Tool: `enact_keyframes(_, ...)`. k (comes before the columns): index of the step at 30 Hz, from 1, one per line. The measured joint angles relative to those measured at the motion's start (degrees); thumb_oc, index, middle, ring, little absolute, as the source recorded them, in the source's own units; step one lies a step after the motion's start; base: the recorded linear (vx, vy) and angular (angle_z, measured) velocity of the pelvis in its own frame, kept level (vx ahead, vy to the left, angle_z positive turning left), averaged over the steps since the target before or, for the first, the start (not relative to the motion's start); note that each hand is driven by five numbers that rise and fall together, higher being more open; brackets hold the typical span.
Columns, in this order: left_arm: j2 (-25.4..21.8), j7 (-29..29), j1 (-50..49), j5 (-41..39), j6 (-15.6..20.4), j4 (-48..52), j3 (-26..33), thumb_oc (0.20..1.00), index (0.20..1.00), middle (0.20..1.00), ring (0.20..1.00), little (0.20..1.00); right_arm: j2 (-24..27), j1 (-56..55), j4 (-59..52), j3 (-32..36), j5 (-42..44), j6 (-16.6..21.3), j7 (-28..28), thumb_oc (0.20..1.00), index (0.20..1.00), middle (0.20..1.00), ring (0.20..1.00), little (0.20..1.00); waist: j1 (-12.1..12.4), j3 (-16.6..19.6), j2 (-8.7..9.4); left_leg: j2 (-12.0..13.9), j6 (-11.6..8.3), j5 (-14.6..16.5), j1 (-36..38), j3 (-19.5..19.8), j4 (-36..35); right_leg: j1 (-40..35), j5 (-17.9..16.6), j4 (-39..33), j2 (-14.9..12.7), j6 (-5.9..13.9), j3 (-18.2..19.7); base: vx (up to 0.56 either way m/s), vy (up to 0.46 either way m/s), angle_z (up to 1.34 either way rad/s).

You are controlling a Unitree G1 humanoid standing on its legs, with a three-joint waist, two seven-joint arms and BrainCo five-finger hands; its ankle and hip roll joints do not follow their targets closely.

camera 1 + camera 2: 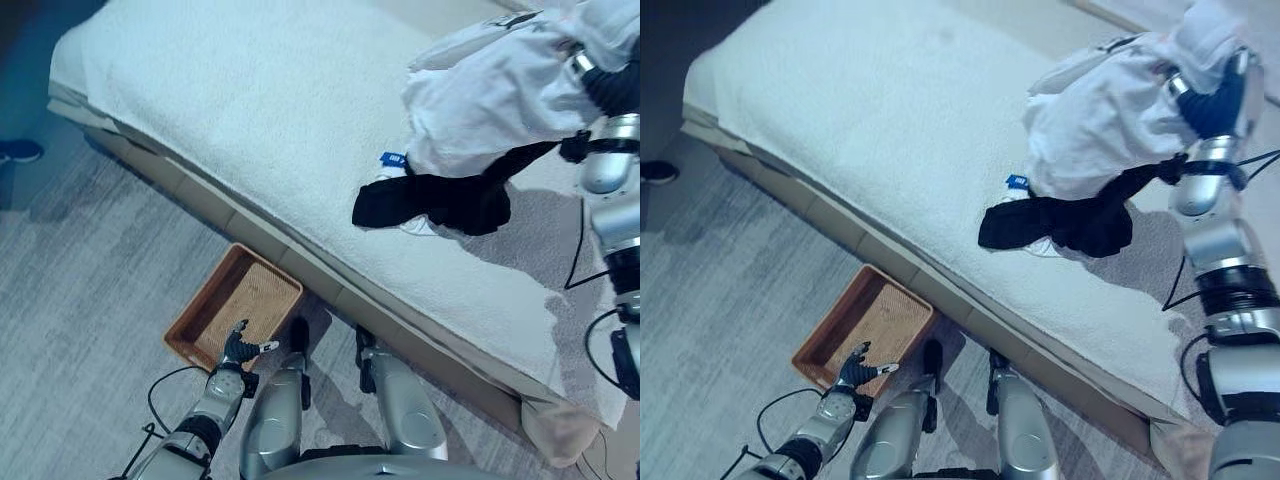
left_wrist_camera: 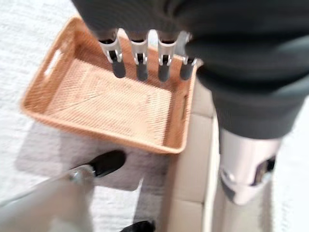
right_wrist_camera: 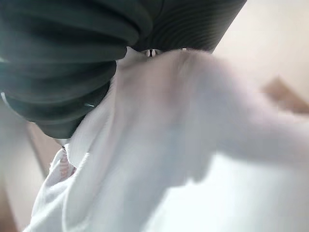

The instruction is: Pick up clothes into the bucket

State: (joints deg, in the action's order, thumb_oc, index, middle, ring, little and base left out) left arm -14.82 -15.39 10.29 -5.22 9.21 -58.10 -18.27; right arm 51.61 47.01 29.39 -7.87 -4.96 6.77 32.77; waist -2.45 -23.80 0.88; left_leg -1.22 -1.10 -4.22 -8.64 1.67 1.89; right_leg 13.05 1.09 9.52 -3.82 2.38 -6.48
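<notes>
Right hand (image 1: pixel 1215 95): I see it raised over the bed, buried in cloth; grip unclear
Clothes: bunched white garment (image 1: pixel 1095 115) lifted, black garment (image 1: pixel 1060 225) dangling onto white towelling bed cover (image 1: pixel 870 130)
Left hand (image 2: pixel 145 60): fingers straight above shallow brown wicker basket (image 1: pixel 235 305) on grey carpet (image 1: pixel 80 270)

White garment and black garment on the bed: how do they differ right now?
The white garment is lifted, bunched around the right hand; the black garment lies lower, on the bed's white cover. The white bundle looks bulkier, the black flatter and spread. Both are off the floor, outside the wicker basket.
</notes>
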Motion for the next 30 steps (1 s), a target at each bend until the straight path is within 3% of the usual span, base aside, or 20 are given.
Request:
enact_keyframes(6,-1.4,2.8,-2.2,-0.7,-0.3,14.8,-0.3,1.0,1.0,1.0,1.0,1.0,2.2,-0.1,-2.6,0.4,0.8,0.0,-1.8,0.2,0.2,0.2,0.2,0.2,-1.3,3.7,0.08,0.6,-0.09,0.1,4.4,-1.0,-2.5,-5.2,-1.5,-5.1,1.0,0.55,0.7,0.05,0.002,-0.09)
enact_keyframes(12,-8.4,4.7,1.2,-5.9,0.2,36.0,-0.8,1.0,1.0,1.0,1.0,1.0,5.6,0.0,-4.4,-3.6,6.1,-0.1,-9.8,0.2,0.2,0.2,0.2,0.2,-1.6,6.3,0.25,1.2,-0.34,0.3,7.1,-1.8,-3.1,-8.1,-2.0,-6.5,1.7,0.44,1.5,0.04,-0.011,-0.08)
enact_keyframes(16,-10.1,5.5,6.9,-8.2,0.9,41.9,-1.6,1.0,1.0,1.0,1.0,1.0,8.0,3.4,-2.3,-14.0,9.0,-0.4,-16.0,0.2,0.2,0.2,0.2,0.2,-3.0,9.1,0.43,1.5,-0.46,0.4,8.3,-2.0,-3.5,-9.7,-2.3,-8.1,2.0,0.73,1.7,0.05,-0.006,-0.03)
enact_keyframes(21,-10.0,6.9,9.6,-9.5,1.1,43.6,-4.5,1.0,1.0,1.0,1.0,1.0,8.1,3.9,-1.6,-19.2,11.4,-0.5,-20.6,0.2,0.2,0.2,0.2,0.2,-3.3,10.9,0.72,1.9,-0.6,0.5,10.3,-3.0,-4.5,-11.9,-3.1,-10.5,2.6,0.69,2.5,0.02,-0.003,-0.1)
enact_keyframes(29,-9.9,6.5,18.4,-9.5,-0.1,43.6,-9.0,1.0,1.0,1.0,1.0,1.0,7.4,6.4,0.9,-27.0,11.4,-1.0,-25.1,0.2,0.2,0.2,0.2,0.2,-3.1,10.9,0.75,1.8,-0.63,0.5,10.2,-2.9,-4.5,-13.1,-4.8,-12.9,2.6,0.35,2.4,0.0,0.0,0.0)
enact_keyframes(30,-9.8,6.4,19.6,-9.4,0.1,43.7,-9.2,1.0,1.0,1.0,1.0,1.0,7.2,6.8,1.0,-27.6,11.3,-1.1,-25.9,1.0,1.0,1.0,1.0,1.0,-3.1,10.9,0.75,1.8,-0.63,0.5,10.2,-2.9,-4.5,-13.1,-4.9,-13.0,2.6,0.24,2.2,0.0,0.0,0.0)
